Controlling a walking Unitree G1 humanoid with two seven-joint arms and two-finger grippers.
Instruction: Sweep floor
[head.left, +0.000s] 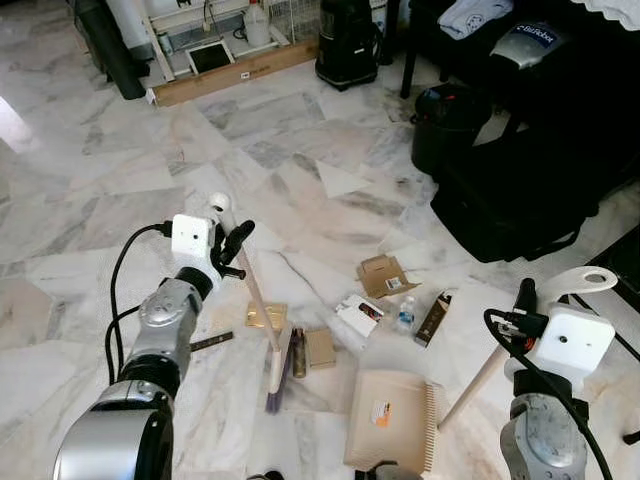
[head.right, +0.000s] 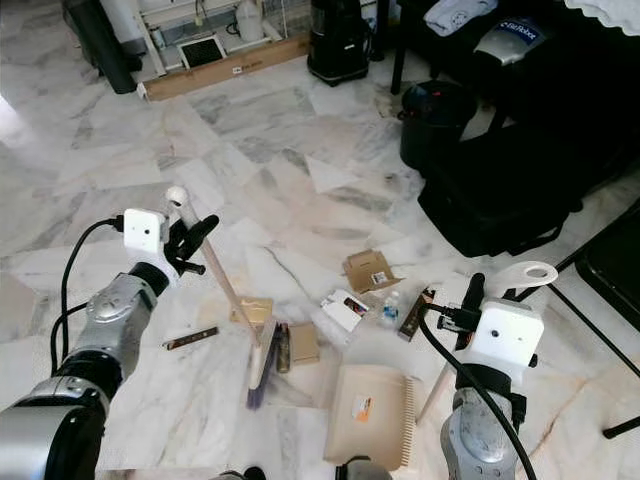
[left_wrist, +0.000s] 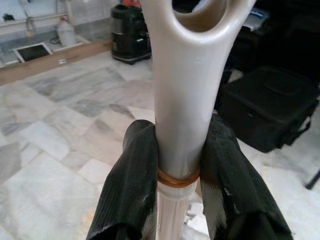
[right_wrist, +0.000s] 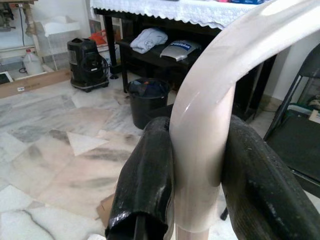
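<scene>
Dustpan nearest, broom among cardboard scraps, black bag beyond

My cream broom leans tilted, bristles on marble floor; beige dustpan lies flat beside litter.

Counted on floor: 1 broom, 1 dustpan, 1 small bottle, 3 cardboard scraps/boxes centre frame, 1 black bin upper right.
</scene>
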